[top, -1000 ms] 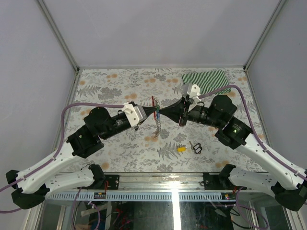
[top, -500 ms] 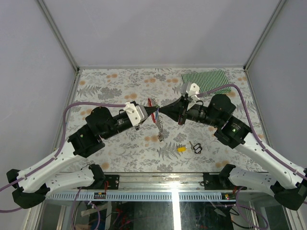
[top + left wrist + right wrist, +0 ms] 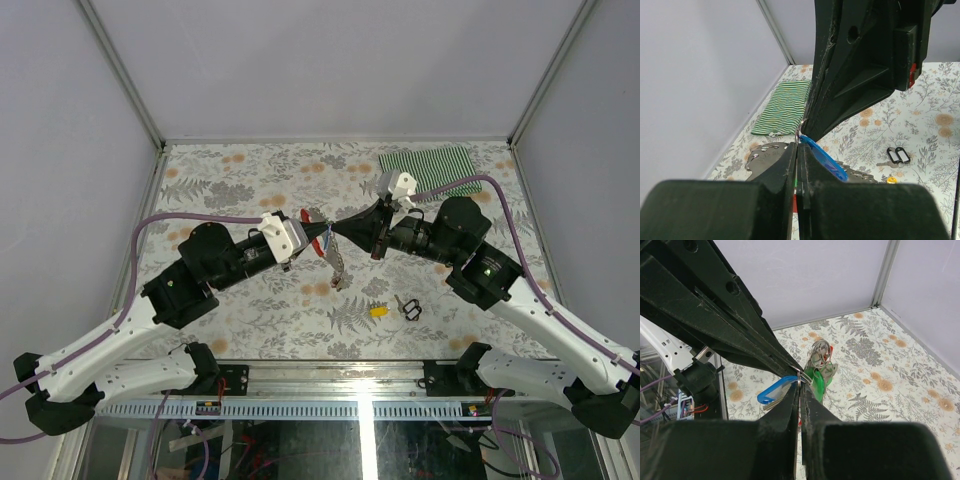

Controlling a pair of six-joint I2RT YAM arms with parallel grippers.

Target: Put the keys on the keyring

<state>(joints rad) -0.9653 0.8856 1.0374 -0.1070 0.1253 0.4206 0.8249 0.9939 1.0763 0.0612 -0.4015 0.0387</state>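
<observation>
The 2 arms meet tip to tip above the middle of the floral table (image 3: 230, 300). The left gripper (image 3: 318, 236) has its jaws pressed together, and in the left wrist view a thin metal ring shows at their tip, so it is pinching the keyring (image 3: 308, 214). A red key hangs at that gripper's tip, and the keys' silver blades hang below the meeting point toward the table. The right gripper (image 3: 337, 231) is also pinched tight, its tip touching or almost touching the left one; a small metal ring sits right at its tip, but whether the jaws actually grip it cannot be told. 3 of the keys hang in the air at that junction: the red key, the blue key (image 3: 826, 160) just beside the fingertips, and the green key (image 3: 818, 381) dangling with them. The yellow key (image 3: 378, 311) lies flat on the table near the front edge, well apart from the grippers, with a small black loop (image 3: 411, 306) just beside it. A green striped cloth (image 3: 430, 165) lies at the far right corner.
</observation>
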